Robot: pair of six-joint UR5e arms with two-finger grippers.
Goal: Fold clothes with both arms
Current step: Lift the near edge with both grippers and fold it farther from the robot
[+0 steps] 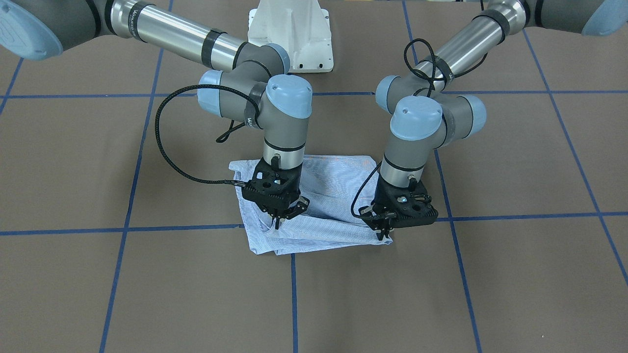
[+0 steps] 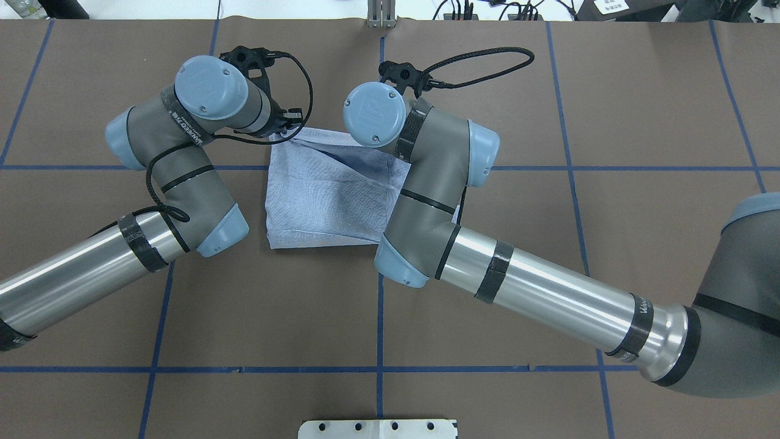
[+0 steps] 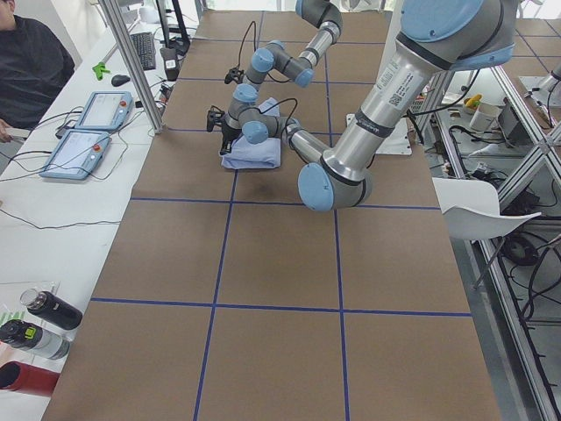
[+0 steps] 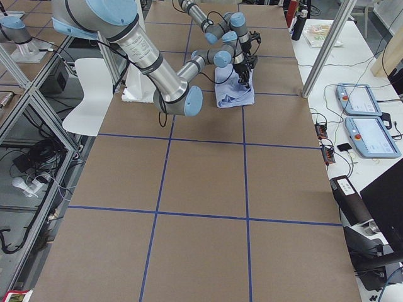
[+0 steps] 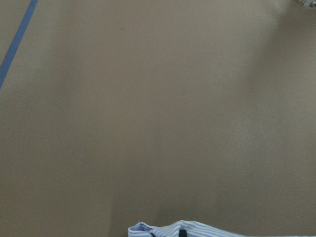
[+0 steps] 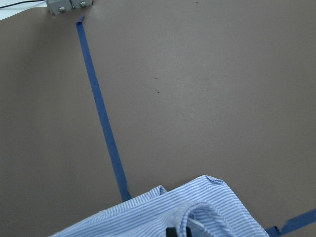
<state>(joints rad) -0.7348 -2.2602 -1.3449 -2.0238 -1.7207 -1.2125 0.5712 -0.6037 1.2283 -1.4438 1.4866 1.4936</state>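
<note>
1. The left arm (image 2: 177,177) is bending in over the brown tabletop (image 2: 640,91) from the overhead view's left side, and its wrist is tilted downward at the far left corner of the cloth
2. The left hand (image 1: 384,230) is sitting closed, its black fingers pinching that corner of the shirt (image 1: 333,189) right at the tabletop; its wrist camera is catching a dark fingertip (image 5: 182,232) against a strip of striped fabric at the bottom of the frame
3. The light blue-and-white striped shirt is lying between the two arms as a compact, roughly square bundle, covering a crossing of the blue tape lines (image 2: 380,329) and sitting apart from the white pedestal base (image 1: 289,34)
4. Its far edge is looking rumpled, with creases running toward each hand, while the side nearer the robot is lying flat
5. The right hand (image 1: 278,219) is also closed, gripping a raised pinch of the shirt near its far right corner, a little in from the edge, with loose cloth spilling past it
6. The right arm (image 2: 439,201) is stretching in from the overhead view's right, with its elbow hanging over the shirt's right edge and hiding part of it
</note>
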